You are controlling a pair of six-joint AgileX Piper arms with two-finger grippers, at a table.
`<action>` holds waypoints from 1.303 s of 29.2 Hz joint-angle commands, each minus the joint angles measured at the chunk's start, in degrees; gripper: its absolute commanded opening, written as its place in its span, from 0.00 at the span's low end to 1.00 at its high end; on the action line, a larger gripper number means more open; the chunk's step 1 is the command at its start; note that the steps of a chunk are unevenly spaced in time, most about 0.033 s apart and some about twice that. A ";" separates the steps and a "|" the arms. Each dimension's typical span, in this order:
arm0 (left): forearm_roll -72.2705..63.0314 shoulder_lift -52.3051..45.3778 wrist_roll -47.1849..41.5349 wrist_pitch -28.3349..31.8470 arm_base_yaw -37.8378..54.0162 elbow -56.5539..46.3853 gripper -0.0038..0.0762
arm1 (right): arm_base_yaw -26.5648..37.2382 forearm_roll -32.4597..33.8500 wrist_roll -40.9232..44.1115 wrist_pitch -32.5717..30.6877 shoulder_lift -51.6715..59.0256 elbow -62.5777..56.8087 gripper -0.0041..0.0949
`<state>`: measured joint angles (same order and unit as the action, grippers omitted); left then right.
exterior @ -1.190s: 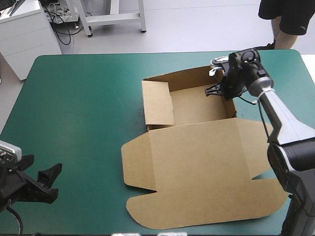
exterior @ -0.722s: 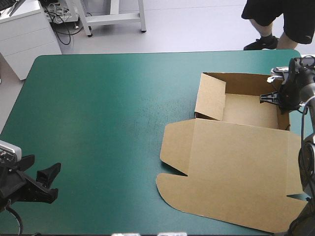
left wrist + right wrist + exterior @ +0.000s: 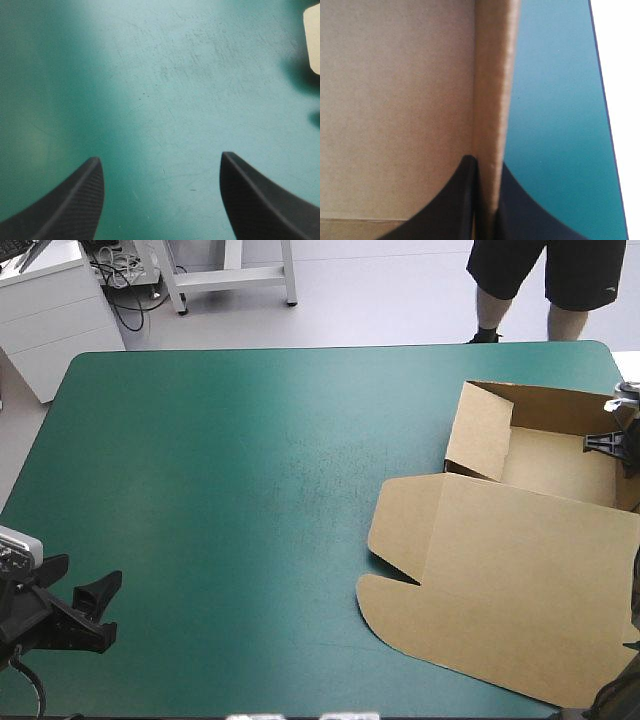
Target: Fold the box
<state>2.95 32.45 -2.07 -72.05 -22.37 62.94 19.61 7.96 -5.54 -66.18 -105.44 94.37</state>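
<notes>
Two black fingers (image 3: 455, 210) of the right gripper (image 3: 486, 164) are pressed all but together on the right side wall (image 3: 492, 90) of the brown box (image 3: 540, 540). One finger is inside the tray and the other outside over the teal-green cover (image 3: 550, 125), with the board standing upright between them.

Seen from above, the box lies at the right side of the table (image 3: 200, 460). Its open tray (image 3: 555, 465) is toward the far right corner, with the far and left walls raised. The lid (image 3: 480, 600) lies flat and reaches toward the near edge, and its right part runs out of sight. The table's right edge is just beside the pinched wall.

The left gripper (image 3: 95, 602) hangs over the near left corner, well apart from the box, with its fingers spread wide above bare cover.

The step in hand appears to be sliding the box to the right by this side wall, and it looks about done. To do it well, the pinch should probably stay square to the board and firm enough that the sheet does not slip. It should not be so hard that it creases the wall away from its fold line.

With the box this close to the edge, any pull on the wall would best go along the table or inward, never outward. The left gripper looks too far off to steady the box, so the right gripper's moves should be slow and small until the left one comes across.
</notes>
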 commanded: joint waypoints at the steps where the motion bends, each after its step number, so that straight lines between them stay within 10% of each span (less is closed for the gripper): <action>1: 1.77 0.41 -0.53 -2.27 -0.14 1.14 0.63 | 0.43 1.31 -0.43 2.31 3.25 1.33 0.21; 10: 2.02 0.41 -0.53 -2.27 -0.14 1.14 0.63 | 0.43 -3.39 -1.32 6.13 3.25 1.33 0.75; 29: 7.47 0.41 -0.53 -2.08 -0.14 1.14 0.63 | -4.86 -11.34 -6.67 8.57 16.89 1.46 0.73; 38: 7.58 0.41 -0.99 1.40 -0.14 1.14 0.62 | -15.59 -13.98 -6.87 8.64 27.91 1.36 0.45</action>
<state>9.97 32.45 -2.19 -72.05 -22.37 62.94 6.28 -4.44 -11.89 -59.87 -82.36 94.37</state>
